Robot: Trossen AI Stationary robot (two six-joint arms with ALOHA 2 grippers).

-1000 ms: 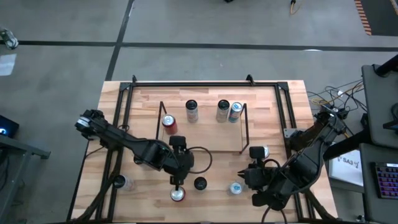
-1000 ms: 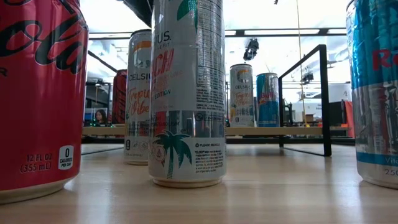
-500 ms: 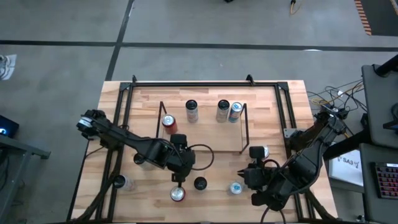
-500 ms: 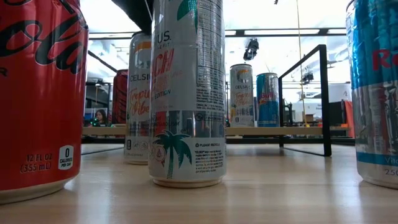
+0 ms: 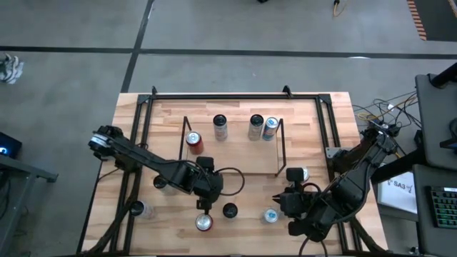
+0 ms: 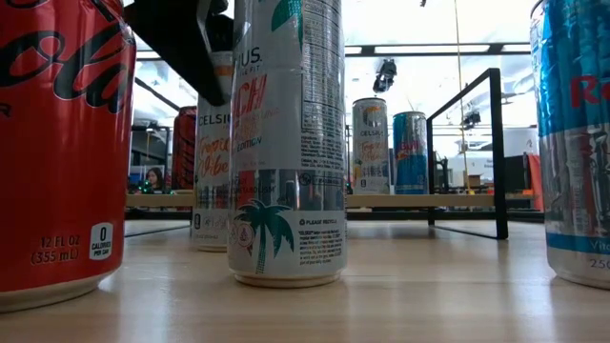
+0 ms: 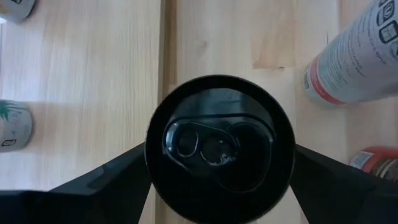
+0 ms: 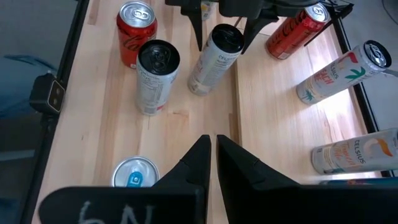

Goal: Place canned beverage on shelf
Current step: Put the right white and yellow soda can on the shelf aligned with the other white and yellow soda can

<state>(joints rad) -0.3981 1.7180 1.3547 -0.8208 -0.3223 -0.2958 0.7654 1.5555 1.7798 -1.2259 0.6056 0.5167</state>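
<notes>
My left gripper (image 5: 205, 202) is open and points down over a pale Celsius can with a black top (image 7: 219, 146), which stands upright on the table just in front of the shelf. The fingers (image 8: 199, 23) stand on either side of the can's top without visibly touching it. The can also shows in the low view (image 6: 212, 162). The shelf (image 5: 243, 153) stands at the table's far middle, with several cans upright on its wood base (image 6: 429, 201). My right gripper (image 8: 213, 149) is shut and empty near the table's front right (image 5: 280, 200).
A red cola can (image 5: 204, 223), a black-topped can (image 5: 229, 210) and a blue-topped can (image 5: 270, 215) stand close around my left gripper near the front edge. Further cans stand at the left (image 5: 141, 209) and right (image 5: 302, 173). A black tubular frame (image 5: 214, 96) borders the table.
My left gripper has come down over the Celsius can; in the low view its dark finger now reaches beside the can's top, where only a tip showed before. The can has stayed in place.
</notes>
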